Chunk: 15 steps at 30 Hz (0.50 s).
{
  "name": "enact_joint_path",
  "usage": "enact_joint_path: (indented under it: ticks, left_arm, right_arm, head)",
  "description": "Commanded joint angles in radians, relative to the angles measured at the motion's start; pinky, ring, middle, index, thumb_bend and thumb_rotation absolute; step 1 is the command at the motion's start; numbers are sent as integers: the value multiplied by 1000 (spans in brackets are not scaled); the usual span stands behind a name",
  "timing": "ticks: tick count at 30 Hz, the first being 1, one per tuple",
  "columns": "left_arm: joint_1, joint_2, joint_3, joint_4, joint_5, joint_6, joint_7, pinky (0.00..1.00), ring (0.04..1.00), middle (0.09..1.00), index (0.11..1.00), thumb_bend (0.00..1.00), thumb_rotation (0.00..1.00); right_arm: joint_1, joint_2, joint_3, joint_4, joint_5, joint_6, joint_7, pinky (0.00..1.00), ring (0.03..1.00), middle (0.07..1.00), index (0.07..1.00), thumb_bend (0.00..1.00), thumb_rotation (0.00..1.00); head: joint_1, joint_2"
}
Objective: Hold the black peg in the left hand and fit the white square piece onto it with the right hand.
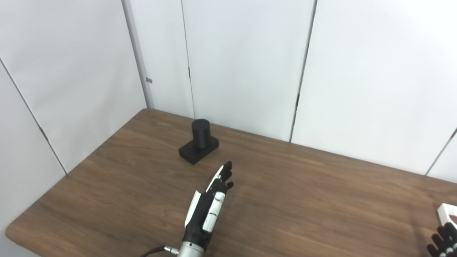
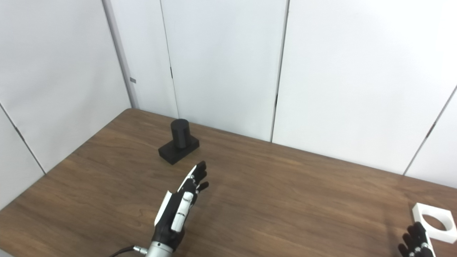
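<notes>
The black peg [image 1: 200, 139], a short cylinder on a flat oblong base, stands upright at the far left of the wooden table [image 1: 303, 200]. My left hand [image 1: 209, 207] hovers in front of it with straight fingers pointing toward the peg, open and holding nothing, a hand's length short of the base. The white square piece [image 2: 435, 225] with its round hole lies flat at the table's right edge. My right hand [image 2: 416, 244] shows only as black fingertips at the bottom right corner, just in front of the white piece and holding nothing.
White wall panels [image 1: 250, 64] close off the table at the back and on the left. The table's left corner [image 1: 14, 232] is rounded, near the picture's bottom left.
</notes>
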Motion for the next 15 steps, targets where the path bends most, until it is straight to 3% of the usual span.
enact_joint_path:
  ticks: [1, 3, 7, 11, 15]
  left_arm:
    - [83, -19, -19, 60, 43, 43, 13, 916, 977, 978, 971, 581, 905]
    - [86, -17, -12, 17, 78, 68, 29, 911, 967, 966, 961, 558, 803]
    - [81, -2, 14, -92, 127, 127, 50, 956, 972, 968, 968, 554, 767]
    - [46, 39, 59, -226, 297, 246, 82, 998, 991, 973, 972, 528, 720]
    - [-4, 83, 107, -295, 421, 351, 80, 936, 961, 969, 980, 562, 615]
  right_arm:
    - [38, 17, -4, 16, 17, -3, -3, 1000, 1000, 1000, 1000, 819, 1000]
    - [45, 21, -3, 1, 18, 3, -6, 1000, 1000, 1000, 1000, 806, 1000]
    - [54, 26, -1, -20, 23, 14, -6, 1000, 1000, 1000, 1000, 785, 1000]
    - [59, 24, 4, -25, 16, 14, -6, 1000, 1000, 1000, 1000, 750, 1000]
    - [66, 27, 8, -45, 6, 25, -15, 1000, 1000, 1000, 1000, 691, 1000]
  head:
    - [-10, 4]
    - [-21, 7]
    - [-42, 11]
    - [-51, 17]
    - [-59, 23]
